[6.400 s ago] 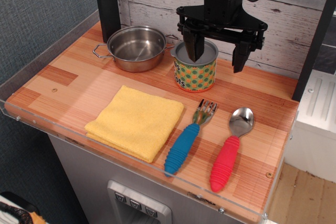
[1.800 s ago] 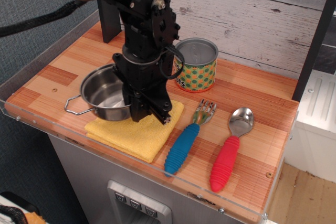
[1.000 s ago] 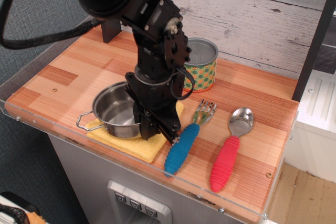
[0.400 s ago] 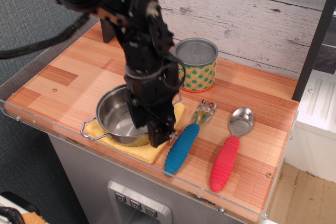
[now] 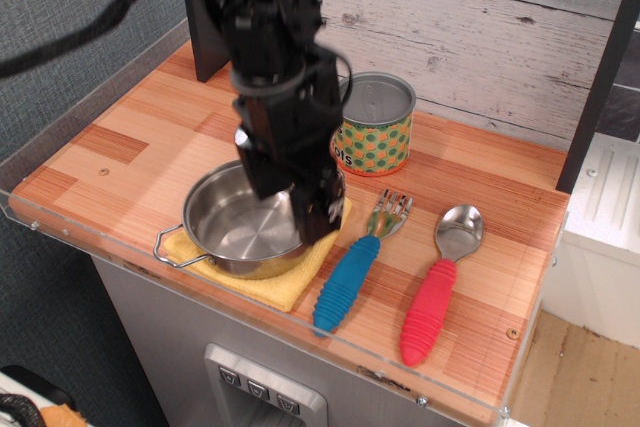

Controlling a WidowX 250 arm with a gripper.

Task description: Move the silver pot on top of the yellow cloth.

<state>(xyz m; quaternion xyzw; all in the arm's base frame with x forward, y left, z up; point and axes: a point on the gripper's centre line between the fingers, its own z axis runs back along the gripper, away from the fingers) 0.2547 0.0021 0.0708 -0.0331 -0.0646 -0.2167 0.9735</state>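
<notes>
The silver pot sits upright on the yellow cloth near the table's front edge. The pot covers most of the cloth, which shows only at the front and right. One wire handle sticks out to the front left. My gripper hangs just above the pot's right rim, its black fingers spread apart and holding nothing. The arm hides the pot's far right rim and its other handle.
A metal can with green and orange dots stands behind the pot to the right. A blue-handled fork and a red-handled spoon lie right of the cloth. A black post stands at the back left. A clear raised rim edges the table.
The pot came from the back of the table onto the cloth. In the last half second the gripper has let go of the pot's right rim and lifted a little.
</notes>
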